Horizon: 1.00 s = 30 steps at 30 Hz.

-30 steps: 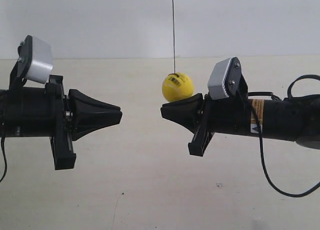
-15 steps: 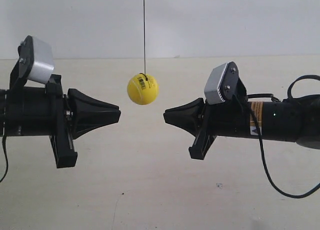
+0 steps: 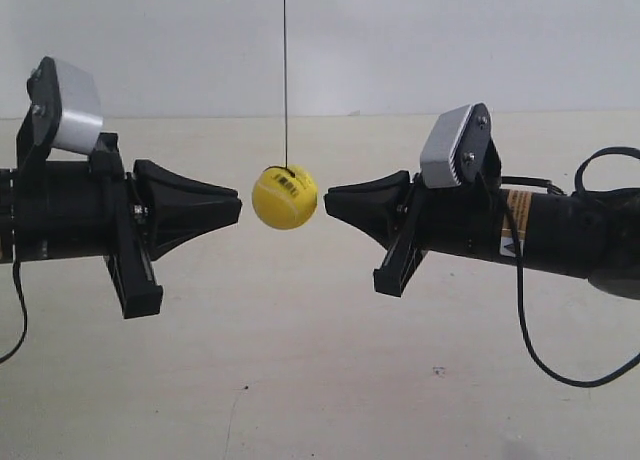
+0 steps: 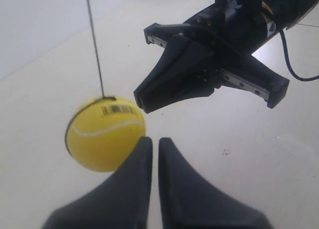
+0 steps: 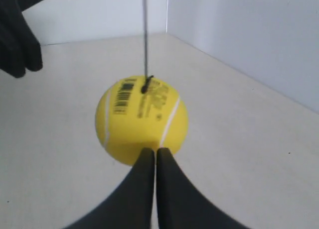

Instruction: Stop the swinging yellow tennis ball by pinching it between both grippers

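As both hands (image 4: 151, 140) (image 5: 150, 151) sit closed, a barcoded, white-seamed yellow ball (image 3: 285, 196) hangs between.

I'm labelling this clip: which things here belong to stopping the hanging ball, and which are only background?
Job in hand: yellow tennis ball, its string, left gripper, right gripper, both shut.

Just there: pale table, white wall, black cable, silver camera boxes.

A plain white wall (image 3: 450, 40) meets a pale beige surface (image 3: 300, 380).
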Motion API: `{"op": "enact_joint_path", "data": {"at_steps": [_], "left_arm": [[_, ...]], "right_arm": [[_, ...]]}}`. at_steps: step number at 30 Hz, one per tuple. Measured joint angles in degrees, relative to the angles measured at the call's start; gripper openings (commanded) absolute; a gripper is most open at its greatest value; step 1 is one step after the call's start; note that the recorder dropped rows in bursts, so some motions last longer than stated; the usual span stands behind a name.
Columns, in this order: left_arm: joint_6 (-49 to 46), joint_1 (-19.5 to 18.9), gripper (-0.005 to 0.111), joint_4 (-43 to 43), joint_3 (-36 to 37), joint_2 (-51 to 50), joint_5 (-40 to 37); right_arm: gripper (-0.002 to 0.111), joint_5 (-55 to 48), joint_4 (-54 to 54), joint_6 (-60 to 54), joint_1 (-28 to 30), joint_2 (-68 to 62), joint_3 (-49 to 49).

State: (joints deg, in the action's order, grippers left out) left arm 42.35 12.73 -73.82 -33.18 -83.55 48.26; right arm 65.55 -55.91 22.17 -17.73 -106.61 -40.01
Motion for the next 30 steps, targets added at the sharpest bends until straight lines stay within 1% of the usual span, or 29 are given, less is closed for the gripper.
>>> {"op": "enact_joint_path", "data": {"at_steps": [9,17,30], "left_arm": [[-3.5,0.0,0.005,1.4,0.0,-5.1,1.5],[-5.9,0.0,0.005,4.3,0.0,-5.1,1.6],[-8.2,0.0,0.005,6.1,0.0,-5.1,1.6]], "right_arm": [[0.000,0.6,0.6,-0.4,0.0,0.0,0.0],[0.000,0.9,1.1,-0.9,0.0,0.0,0.0],[0.000,-1.0,2.6,-1.8,0.0,0.0,0.0]]}}
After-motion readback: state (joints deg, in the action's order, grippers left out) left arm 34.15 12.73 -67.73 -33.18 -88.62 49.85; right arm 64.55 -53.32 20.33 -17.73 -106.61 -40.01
